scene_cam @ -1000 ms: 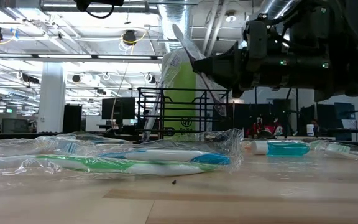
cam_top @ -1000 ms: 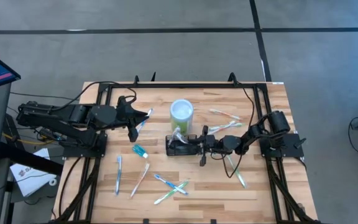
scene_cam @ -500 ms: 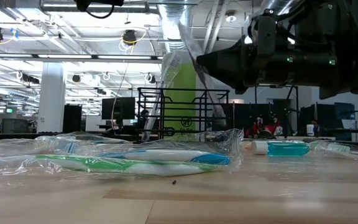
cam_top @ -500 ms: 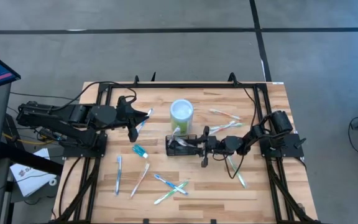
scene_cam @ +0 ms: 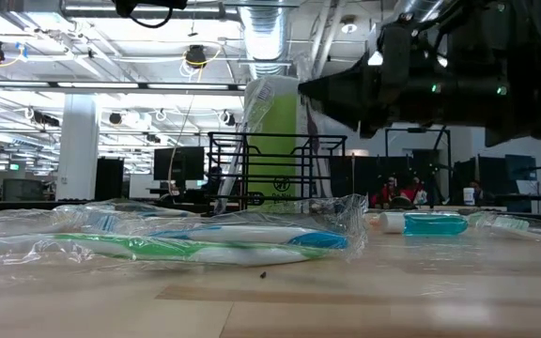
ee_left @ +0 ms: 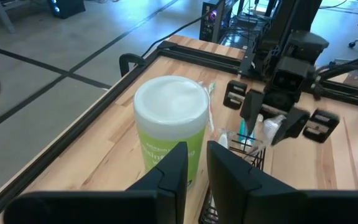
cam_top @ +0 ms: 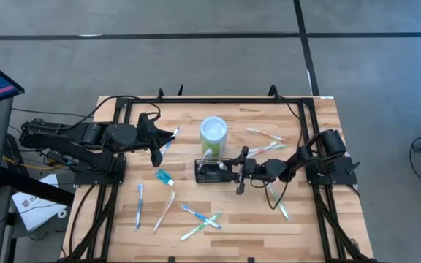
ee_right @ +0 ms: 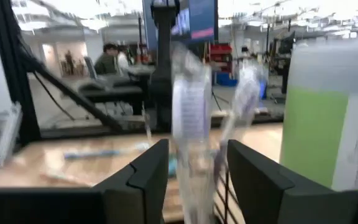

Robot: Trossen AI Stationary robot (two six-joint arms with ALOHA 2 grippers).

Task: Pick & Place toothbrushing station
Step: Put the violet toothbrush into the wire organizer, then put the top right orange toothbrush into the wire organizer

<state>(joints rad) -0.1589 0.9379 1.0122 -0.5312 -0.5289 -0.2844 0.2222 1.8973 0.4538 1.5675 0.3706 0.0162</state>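
My right claw [cam_top: 234,173] sits at the black wire-mesh caddy [cam_top: 214,170] in the middle of the bench [cam_top: 298,226], just in front of the lime-green tub [cam_top: 213,132]. Its fingers have spread apart over the last second, letting go of the wrapped toothbrush [ee_right: 189,134], which now stands in the caddy. That placement looks done; more wrapped toothbrushes [cam_top: 199,218] lie near the front edge. My left claw [cam_top: 154,143] waits toward the left edge, fingers nearly together, holding nothing I can see.
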